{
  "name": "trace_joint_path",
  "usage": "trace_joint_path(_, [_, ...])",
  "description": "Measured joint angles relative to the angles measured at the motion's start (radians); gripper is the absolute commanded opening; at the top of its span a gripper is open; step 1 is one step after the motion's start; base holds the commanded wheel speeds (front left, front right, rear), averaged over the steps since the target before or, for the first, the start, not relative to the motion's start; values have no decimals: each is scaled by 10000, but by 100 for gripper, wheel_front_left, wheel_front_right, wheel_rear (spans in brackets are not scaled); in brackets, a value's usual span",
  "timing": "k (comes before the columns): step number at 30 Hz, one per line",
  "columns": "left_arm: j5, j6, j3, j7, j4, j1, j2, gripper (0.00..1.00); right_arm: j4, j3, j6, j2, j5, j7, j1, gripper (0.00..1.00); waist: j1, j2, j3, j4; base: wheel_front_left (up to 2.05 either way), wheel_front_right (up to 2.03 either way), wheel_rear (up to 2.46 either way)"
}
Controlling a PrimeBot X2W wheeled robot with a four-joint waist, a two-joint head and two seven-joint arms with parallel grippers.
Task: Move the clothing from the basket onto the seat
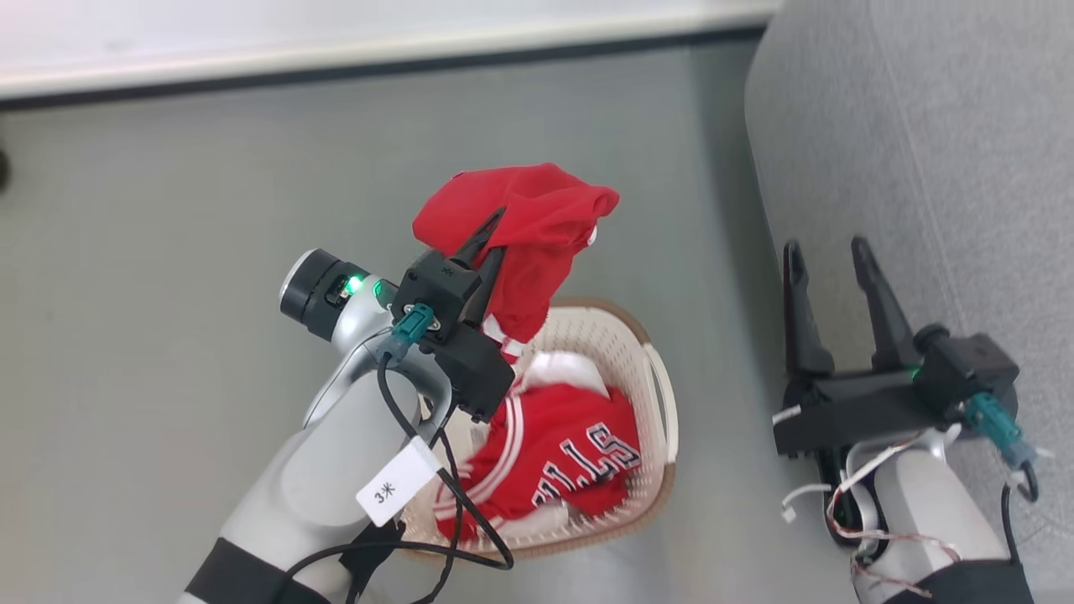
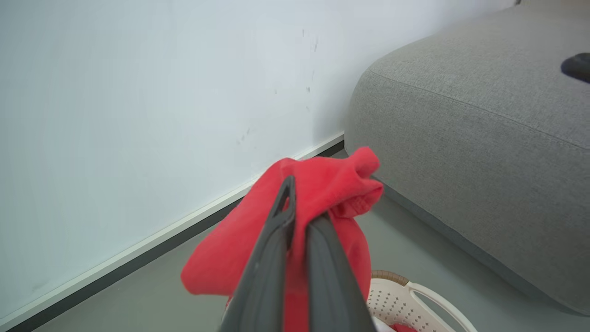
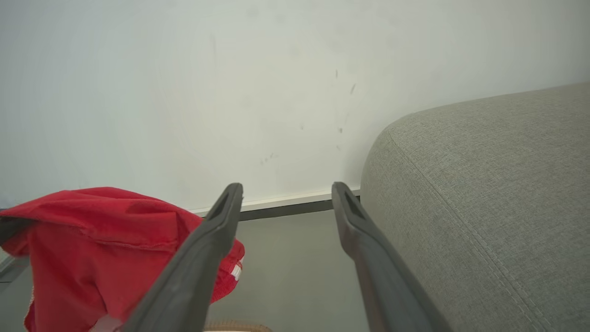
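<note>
Head view: one basket (image 1: pixel 664 394), lettered garment (image 1: pixel 579 453) inside; plain garment (image 1: pixel 537 218) in left gripper's (image 1: pixel 500 231) pinch; right gripper (image 1: pixel 826 248) spread.

The grey floor (image 1: pixel 168 335) was smooth and matte. A white wall (image 2: pixel 138 92) met it at a pale skirting board (image 2: pixel 138 246) edged below by a dark strip. Small dark scuff marks (image 3: pixel 341 130) dotted the wall.

The red garment (image 1: pixel 537 218) is thin, soft cloth with a fine mesh weave, and the jersey (image 1: pixel 579 428) looks like the same slightly shiny cloth. The basket (image 1: pixel 604 335) is smooth cream plastic with a brown, woven-looking rim. The sofa (image 1: pixel 923 126) is coarse matt grey fabric; the floor (image 1: pixel 168 335) is smooth and dull.
</note>
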Motion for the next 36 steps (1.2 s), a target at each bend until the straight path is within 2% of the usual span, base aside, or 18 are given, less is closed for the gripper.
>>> trace_joint_path(13, [-813,-90,-291,33,-54,399,-2,0,499,44,90,13,2,0,897,100,-1,0,-1811,468,0,0,0])
trace_joint_path(22, [-1308,-182,-529,353,-142,1007,0,0,775,426,194,50,0,0,1846,100,0,-1,-3178,665,0,0,0])
trace_joint_path(30, [-1494,-86,-802,637,-690,1323,-2,0,769,1001,460,77,-123,0,2291,100,0,0,-4079,791,0,0,0])
trace_joint_path(36, [-1616,2,-1080,934,-1151,1405,2,0,1110,1651,819,81,-272,15,2098,100,1,0,-4379,921,0,0,0])
